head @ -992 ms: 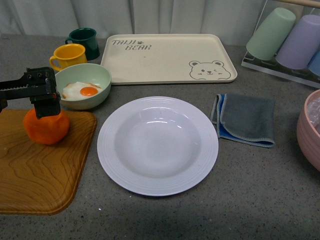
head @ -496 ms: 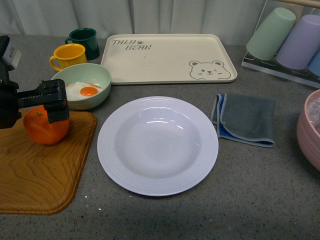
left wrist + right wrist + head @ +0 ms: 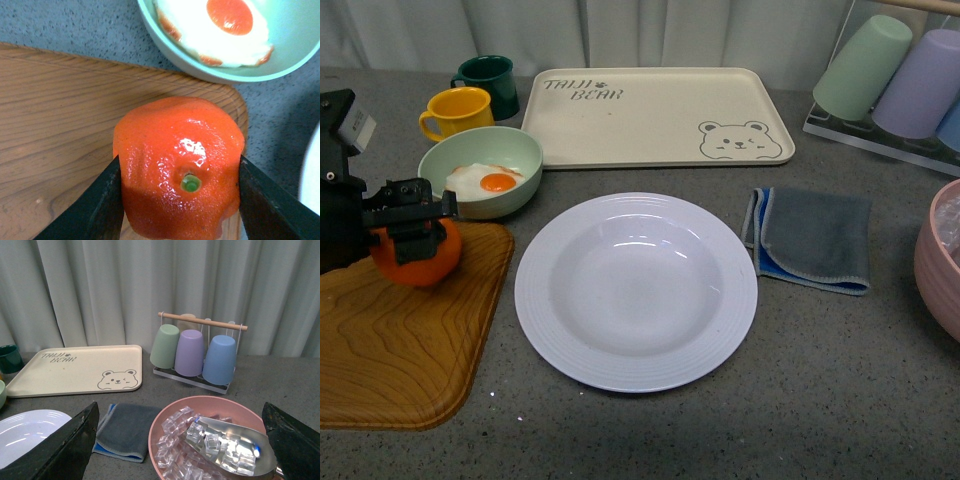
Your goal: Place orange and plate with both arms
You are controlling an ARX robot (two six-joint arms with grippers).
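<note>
Front view: "BEAR" tray (behind plate)

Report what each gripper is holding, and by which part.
The left gripper clamps the orange by its two opposite sides. The right gripper is open, holding nothing.

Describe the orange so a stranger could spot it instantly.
Find the wooden tray at the front left. On its far corner, beside the green bowl, sits the orange, held by the left gripper. It is the only round, dimpled fruit, with a green stem dot.
</note>
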